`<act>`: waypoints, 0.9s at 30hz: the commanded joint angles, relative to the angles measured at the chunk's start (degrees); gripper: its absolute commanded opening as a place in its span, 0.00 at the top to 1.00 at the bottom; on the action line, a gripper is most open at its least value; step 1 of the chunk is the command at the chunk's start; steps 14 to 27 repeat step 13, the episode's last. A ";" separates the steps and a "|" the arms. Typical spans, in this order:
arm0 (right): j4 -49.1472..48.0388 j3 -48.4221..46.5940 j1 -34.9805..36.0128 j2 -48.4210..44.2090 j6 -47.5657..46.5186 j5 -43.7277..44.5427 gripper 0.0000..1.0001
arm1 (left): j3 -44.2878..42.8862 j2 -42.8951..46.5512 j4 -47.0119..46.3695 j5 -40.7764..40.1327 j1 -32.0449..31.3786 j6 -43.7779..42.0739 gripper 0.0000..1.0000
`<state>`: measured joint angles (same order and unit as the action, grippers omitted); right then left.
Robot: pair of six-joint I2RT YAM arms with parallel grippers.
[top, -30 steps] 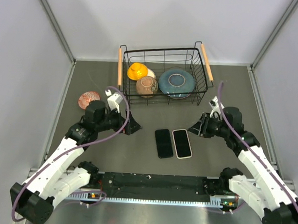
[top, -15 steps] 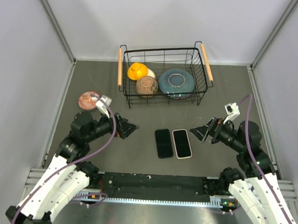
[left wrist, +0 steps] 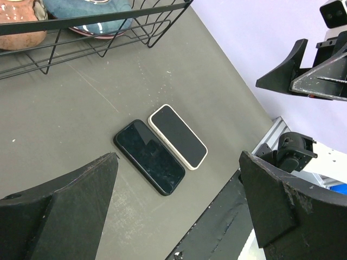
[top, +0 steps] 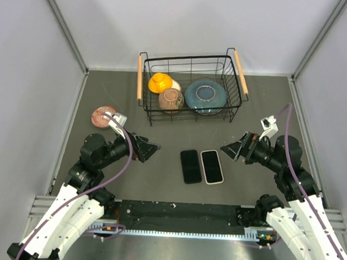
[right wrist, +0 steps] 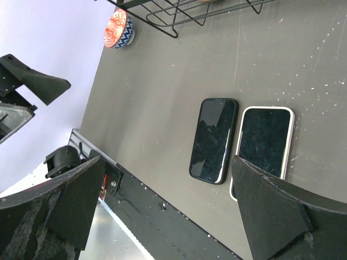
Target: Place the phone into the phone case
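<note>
One phone [top: 190,166], one case [top: 212,166] just right of it. Two claws, left claw [top: 152,150] and right claw [top: 228,151], flank them, both open, empty.

Grey table [top: 268,106]: black phone [top: 190,166] beside cream-rimmed case [top: 212,166], wire basket [top: 139,76], patterned bowl [top: 103,116].

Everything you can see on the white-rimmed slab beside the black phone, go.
The white-rimmed slab is a rounded rectangle: dark glossy face inside a thin cream border. It lies flat on the grey table, its long edge beside the black phone on its left, a narrow gap between them; nothing touches it. Empty case or cased phone, I cannot tell.
</note>
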<state>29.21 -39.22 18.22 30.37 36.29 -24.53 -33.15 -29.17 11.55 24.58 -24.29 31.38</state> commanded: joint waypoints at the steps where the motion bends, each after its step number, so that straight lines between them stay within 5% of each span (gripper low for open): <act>1: -1.17 -2.79 0.24 1.01 0.53 -0.95 0.01 | -0.95 -0.19 -3.11 0.38 0.21 -0.44 0.01; 27: -2.49 -3.76 0.15 2.76 -0.17 -1.48 0.01 | -2.01 -0.45 -2.85 1.26 0.21 -0.61 0.01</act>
